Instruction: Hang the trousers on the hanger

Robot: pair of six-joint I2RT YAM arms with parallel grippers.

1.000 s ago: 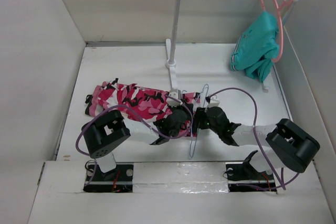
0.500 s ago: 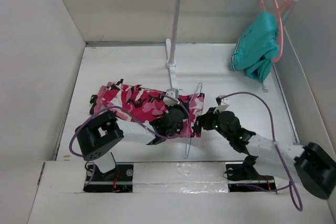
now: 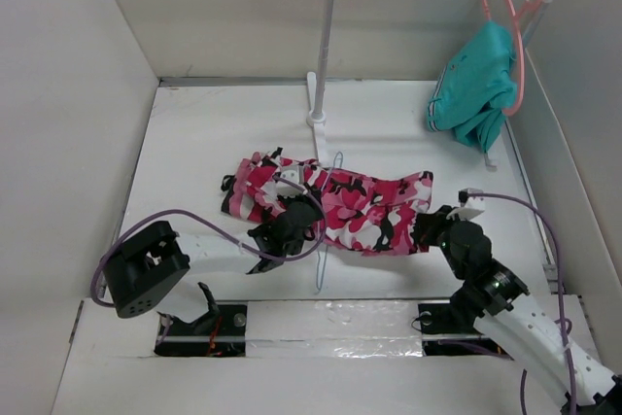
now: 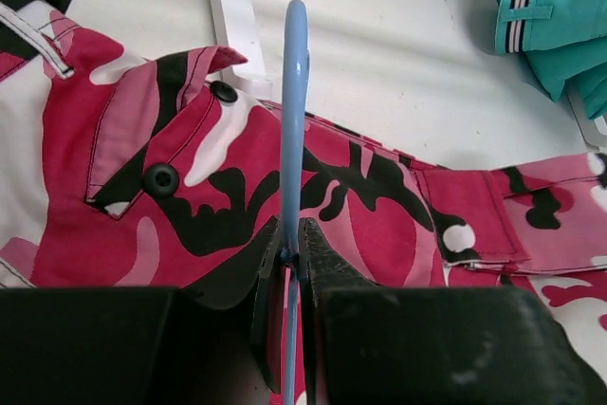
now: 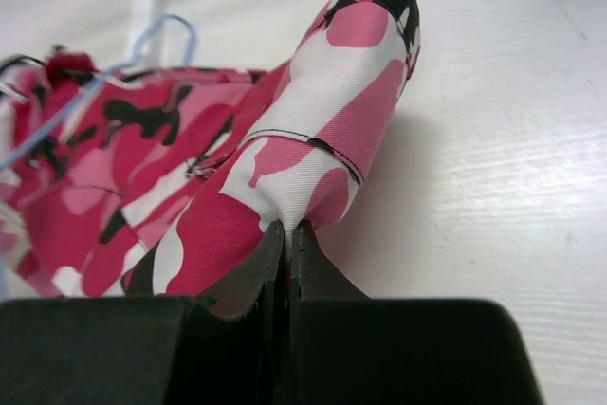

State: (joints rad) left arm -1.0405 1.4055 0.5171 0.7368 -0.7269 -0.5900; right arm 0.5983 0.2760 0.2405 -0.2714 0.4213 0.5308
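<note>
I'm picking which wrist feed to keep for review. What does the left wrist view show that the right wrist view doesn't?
Only the left wrist view: the left gripper shut on the hanger, a buttoned pocket flap on the trousers, and the teal garment at the top right.
Only the right wrist view: the right gripper pinching a fold of the trousers that peaks above the table.
Both: the trousers, the hanger and the white table.

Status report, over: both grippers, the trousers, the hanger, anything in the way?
Left gripper shut on hanger. Right gripper shut on trousers. Rack foot at trousers' far edge.
</note>
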